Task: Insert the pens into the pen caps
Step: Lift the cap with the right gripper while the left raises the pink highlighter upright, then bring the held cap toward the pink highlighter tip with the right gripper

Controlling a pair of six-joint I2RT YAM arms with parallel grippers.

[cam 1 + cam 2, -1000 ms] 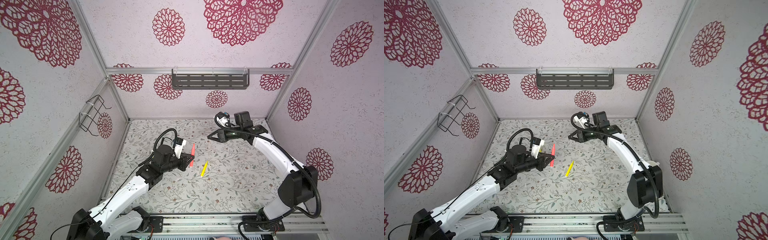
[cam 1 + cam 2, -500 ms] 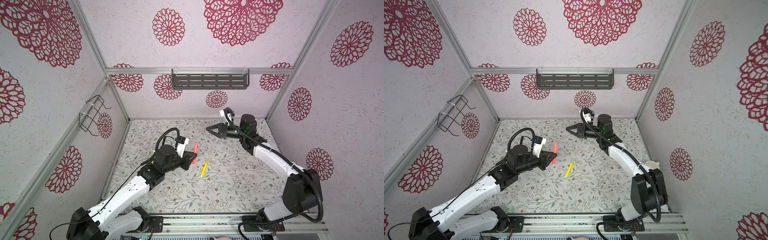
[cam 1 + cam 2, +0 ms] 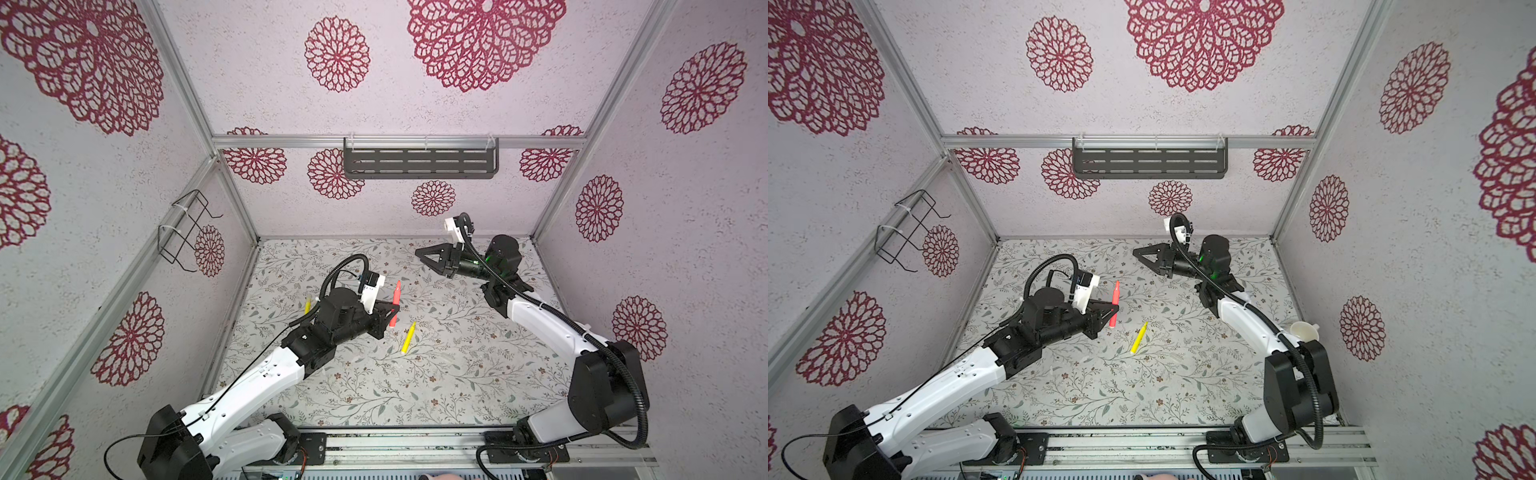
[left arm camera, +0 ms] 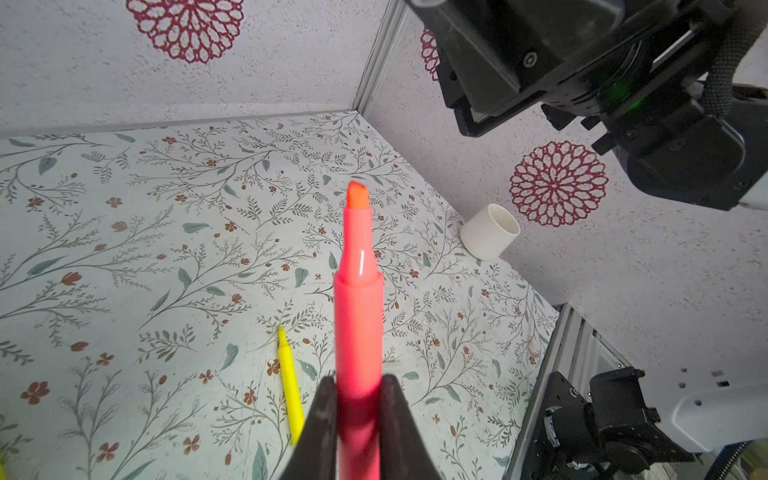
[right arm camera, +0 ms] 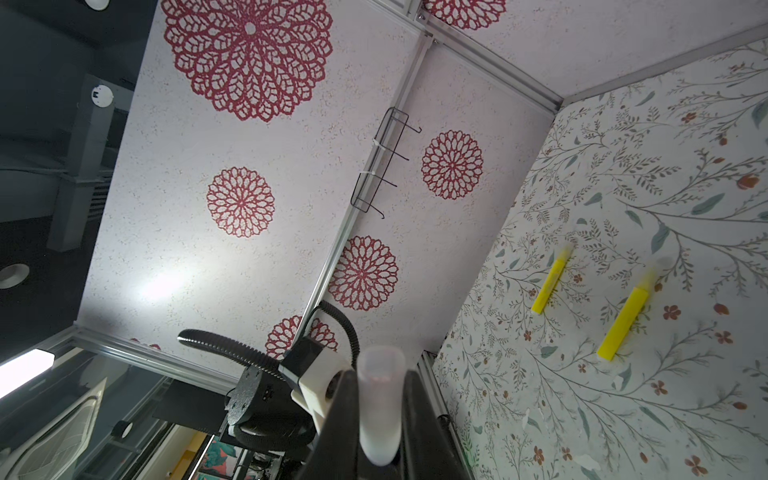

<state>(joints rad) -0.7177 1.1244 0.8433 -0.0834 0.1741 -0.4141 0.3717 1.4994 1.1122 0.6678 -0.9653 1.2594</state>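
"Above the left-centre of the mat, what have you got?"

"My left gripper (image 3: pixel 392 308) is clamped on the red-pink pen (image 3: pixel 397 293), low on its barrel. The bare felt tip points mostly upward, and the pen crosses my jaws rather than running along them."

"And the cap?"

"My right gripper (image 3: pixel 419 252) is closed on a clear pen cap (image 5: pixel 380 399), lifted off the mat (image 3: pixel 457 374) near the back right. The cap pokes out past the fingertips along the gripper's own line, aimed toward the left wall. From the pen's tip it lies farther back and to the right, well apart."

"So how do the two axes sit?"

"Roughly crosswise, I judge: the pen stands roughly upright and the cap runs across. One wrist must turn before tip and mouth can line up. I can't tell for sure which end of the cap is open."

"And the arms?"

"My left arm reaches forward with its gripper pointing right. My right arm stretches to the back with its wrist bent, so its gripper points left. A yellow pen (image 3: pixel 408 337) lies on the mat just right of the red-pink pen, with neither gripper on it."
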